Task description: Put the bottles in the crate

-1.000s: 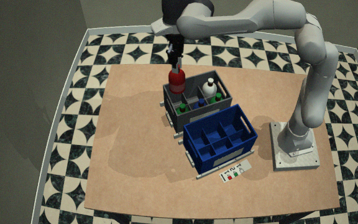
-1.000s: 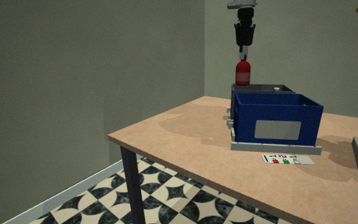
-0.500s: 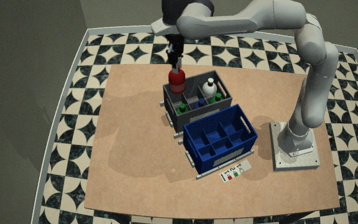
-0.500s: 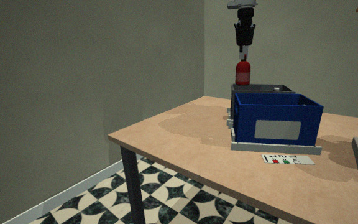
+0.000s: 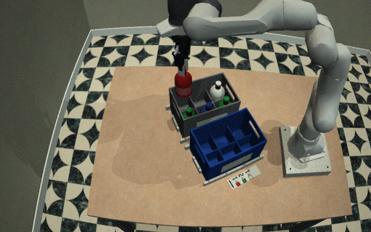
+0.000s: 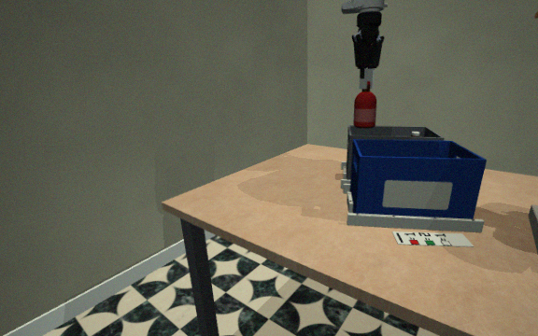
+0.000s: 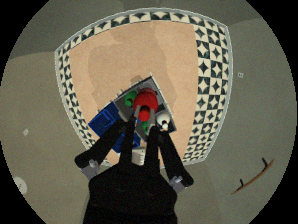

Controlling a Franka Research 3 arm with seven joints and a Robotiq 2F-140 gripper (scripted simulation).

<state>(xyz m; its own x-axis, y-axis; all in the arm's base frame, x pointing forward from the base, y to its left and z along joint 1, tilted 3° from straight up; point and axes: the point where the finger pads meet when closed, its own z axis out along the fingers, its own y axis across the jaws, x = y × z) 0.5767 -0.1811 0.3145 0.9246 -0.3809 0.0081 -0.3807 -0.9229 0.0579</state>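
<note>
Red-labelled and hanging by its neck, one bottle is pinched in the gripper, whose fingers stand nearly closed around the slim cap end. It hangs upright with its base about level with the rim of the grey crate, above that crate's corner at about 10 o'clock in the top view.

Four bottles stand in the grey crate: a white one at its 1 o'clock corner, a blue one in the middle of the near row, and two green ones, one toward 8 o'clock and one toward 4 o'clock.

At about 5 o'clock from the grey crate sits the blue crate, all six compartments bare. So nothing has been delivered yet; this looks like the first transfer, at the carry stage.

Beyond the blue crate, again toward 5 o'clock, lies the pick list. It shows red, green and white marks with figures above them; the figures are too small to read with confidence, so the exact order cannot be stated.

Left to do, by this judgement: carry the red bottle toward 5 o'clock, lower it into a blue compartment, release, then fetch the green and white ones as ordered. The blue bottle probably stays put.
</note>
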